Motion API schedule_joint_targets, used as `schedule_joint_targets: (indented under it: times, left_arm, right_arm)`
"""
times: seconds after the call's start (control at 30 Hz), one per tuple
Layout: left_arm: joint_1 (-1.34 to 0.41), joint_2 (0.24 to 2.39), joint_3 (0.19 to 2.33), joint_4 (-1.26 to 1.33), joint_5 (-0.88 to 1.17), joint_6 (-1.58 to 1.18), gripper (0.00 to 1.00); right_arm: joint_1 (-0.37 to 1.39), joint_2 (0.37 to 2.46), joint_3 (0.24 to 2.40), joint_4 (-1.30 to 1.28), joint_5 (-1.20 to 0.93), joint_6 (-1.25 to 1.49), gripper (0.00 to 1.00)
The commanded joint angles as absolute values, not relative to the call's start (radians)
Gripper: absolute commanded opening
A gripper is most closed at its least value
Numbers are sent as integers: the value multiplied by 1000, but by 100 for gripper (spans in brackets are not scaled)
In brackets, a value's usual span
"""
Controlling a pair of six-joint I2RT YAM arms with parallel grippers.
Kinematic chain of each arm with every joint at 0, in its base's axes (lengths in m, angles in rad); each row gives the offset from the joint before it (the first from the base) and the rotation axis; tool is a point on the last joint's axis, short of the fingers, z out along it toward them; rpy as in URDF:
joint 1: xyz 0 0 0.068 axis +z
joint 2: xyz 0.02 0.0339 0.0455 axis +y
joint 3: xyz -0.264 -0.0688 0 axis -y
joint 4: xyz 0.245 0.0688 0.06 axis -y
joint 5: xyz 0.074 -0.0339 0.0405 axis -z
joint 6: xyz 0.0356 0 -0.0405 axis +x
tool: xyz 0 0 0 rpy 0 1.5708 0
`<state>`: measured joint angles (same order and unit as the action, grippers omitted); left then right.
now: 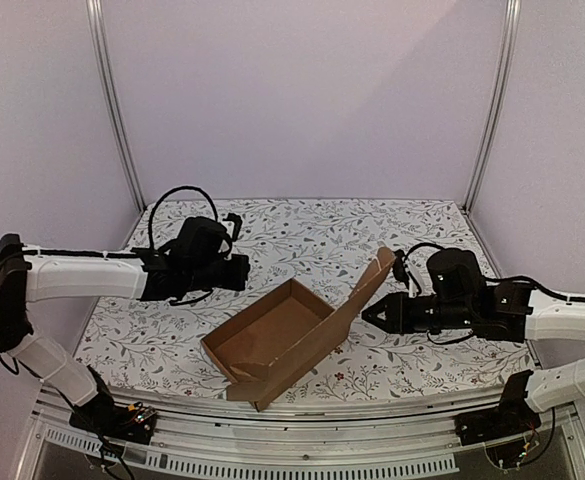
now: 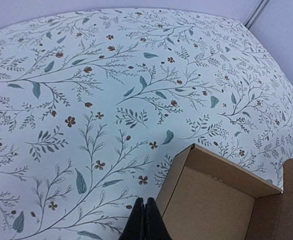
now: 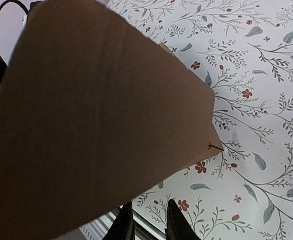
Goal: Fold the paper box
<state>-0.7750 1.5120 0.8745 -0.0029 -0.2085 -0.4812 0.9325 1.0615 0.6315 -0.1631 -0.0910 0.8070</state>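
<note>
The lid flap (image 3: 96,115) is looming over the narrowly parted right gripper (image 3: 146,227); the left gripper (image 2: 143,222) is pinched shut. The paper box (image 1: 272,335), lower centre of the top view, is probably handling light and stiff: grip flap edges.

Floral tablecloth (image 2: 86,100) everywhere: grey-green sprigs and small rust-red blossoms on white, spreading ahead of the left jaws and out to both sides. The same print runs ahead and to the right of the right jaws. Far beyond both pairs there's a plain lilac wall (image 1: 302,90), with one silver post (image 1: 112,100) at its left corner and another post (image 1: 494,100) at its right. Behind the jaws, a metal rail (image 1: 372,415) lines the near edge
</note>
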Motion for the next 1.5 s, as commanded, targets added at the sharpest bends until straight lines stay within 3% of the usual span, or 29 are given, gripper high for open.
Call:
schedule_joint_targets:
  times: [0.0, 0.27, 0.93, 1.23, 1.47]
  left_arm:
    - [-727, 1464, 806, -86, -230, -478, 0]
    - [-697, 1407, 698, -134, -156, -553, 0]
    - [-733, 1286, 505, -263, -34, -698, 0]
    - [-820, 1270, 468, -250, -25, -782, 0]
    - [-906, 1279, 475, -233, -14, -848, 0]
  right_arm:
    - [963, 1145, 666, 46, -87, 855, 17]
    - [973, 1259, 651, 180, 10, 943, 0]
    - [974, 1577, 697, 305, 81, 1117, 0]
    - [974, 1565, 546, 337, 122, 1181, 0]
    - [973, 1601, 594, 348, 114, 1177, 1]
